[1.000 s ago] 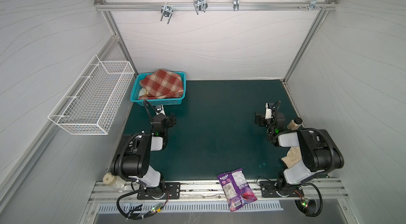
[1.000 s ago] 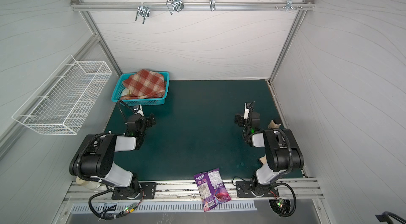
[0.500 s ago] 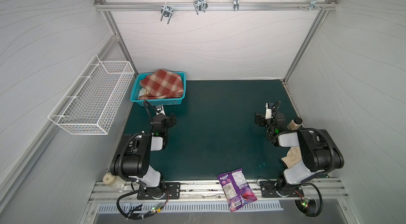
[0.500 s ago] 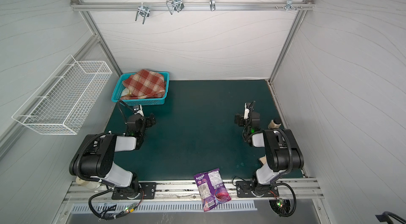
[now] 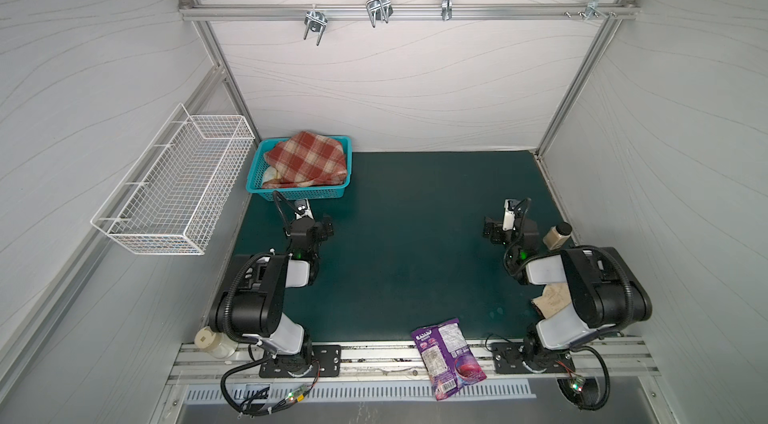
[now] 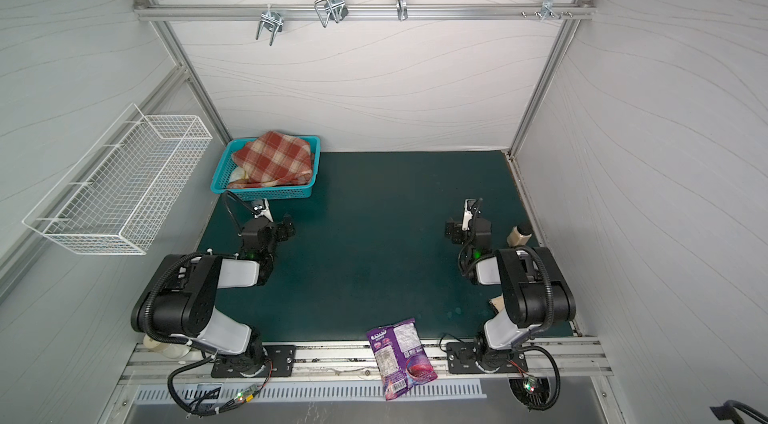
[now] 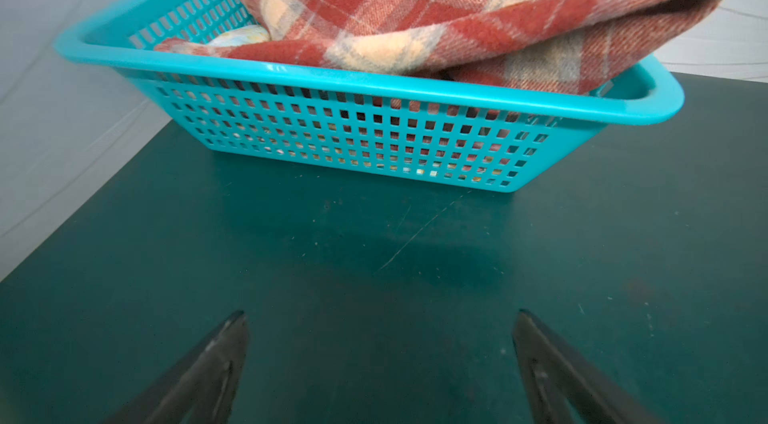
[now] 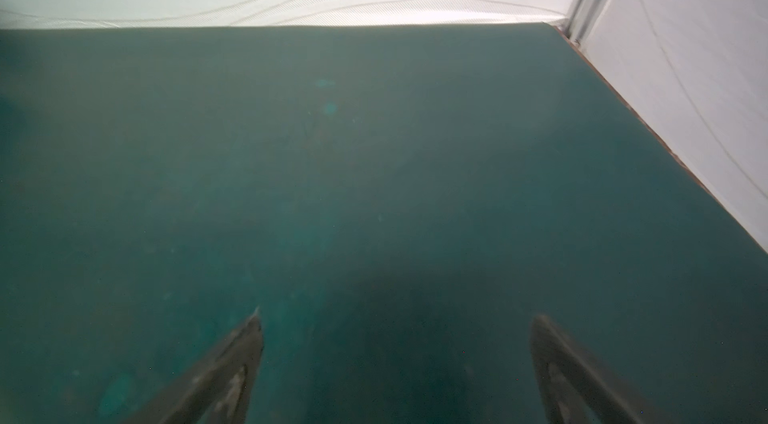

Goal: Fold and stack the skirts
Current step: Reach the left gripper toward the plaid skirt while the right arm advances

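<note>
Left gripper (image 7: 380, 313) is spread wide, empty, low over the green mat (image 7: 166, 235). Dead ahead of it, near but not touching, sits the basket (image 7: 374, 87), with the plaid skirt (image 7: 457, 6) heaped inside and bulging over the rim. It looks thick, soft and floppy, so it'll likely sag; best pinch the rolled fold on top. The pastel skirt (image 7: 243, 34) peeks out beneath, mostly buried. Right gripper (image 8: 399, 316), also spread and empty, faces bare mat, well apart from the basket.

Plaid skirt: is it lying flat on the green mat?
No, the plaid skirt lies bunched up inside the teal basket.
</note>
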You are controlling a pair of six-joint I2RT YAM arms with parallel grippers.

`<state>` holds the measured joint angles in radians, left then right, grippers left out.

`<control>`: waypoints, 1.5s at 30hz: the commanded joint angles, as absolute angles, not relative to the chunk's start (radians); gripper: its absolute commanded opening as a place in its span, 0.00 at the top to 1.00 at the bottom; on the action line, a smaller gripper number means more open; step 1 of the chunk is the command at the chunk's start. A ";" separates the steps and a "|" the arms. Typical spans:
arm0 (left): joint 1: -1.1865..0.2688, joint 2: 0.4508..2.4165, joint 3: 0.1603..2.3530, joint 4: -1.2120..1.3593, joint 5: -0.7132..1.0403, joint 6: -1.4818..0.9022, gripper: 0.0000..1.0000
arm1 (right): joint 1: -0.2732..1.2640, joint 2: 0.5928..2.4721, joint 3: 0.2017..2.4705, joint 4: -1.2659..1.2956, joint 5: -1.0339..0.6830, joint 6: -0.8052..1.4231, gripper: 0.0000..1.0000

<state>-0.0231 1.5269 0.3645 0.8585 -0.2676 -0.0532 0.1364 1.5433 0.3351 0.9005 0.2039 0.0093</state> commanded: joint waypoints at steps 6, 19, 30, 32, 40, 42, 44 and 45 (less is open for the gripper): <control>-0.061 1.331 0.405 0.678 -0.425 -0.066 0.01 | 0.309 1.292 0.462 0.636 0.461 -0.090 0.01; -0.108 1.144 0.747 -0.119 -0.383 -0.197 0.01 | 0.354 1.015 0.628 0.210 0.361 0.202 0.01; -0.161 1.233 1.008 -0.280 -0.144 -0.313 0.01 | 0.415 1.104 0.850 -0.030 0.217 0.291 0.01; -0.161 1.287 1.079 -0.315 -0.138 -0.321 0.01 | 0.418 1.132 0.893 -0.075 0.198 0.306 0.01; -0.169 1.561 1.357 -0.449 -0.210 -0.360 0.01 | 0.445 1.219 0.997 -0.120 0.158 0.313 0.01; -0.171 1.630 1.438 -0.509 -0.232 -0.392 0.01 | 0.446 1.251 1.034 -0.144 0.152 0.313 0.01; -0.173 1.703 1.522 -0.560 -0.246 -0.399 0.01 | 0.446 1.277 1.062 -0.159 0.147 0.313 0.01; -0.175 1.740 1.556 -0.577 -0.257 -0.396 0.01 | 0.448 1.286 1.069 -0.157 0.141 0.313 0.01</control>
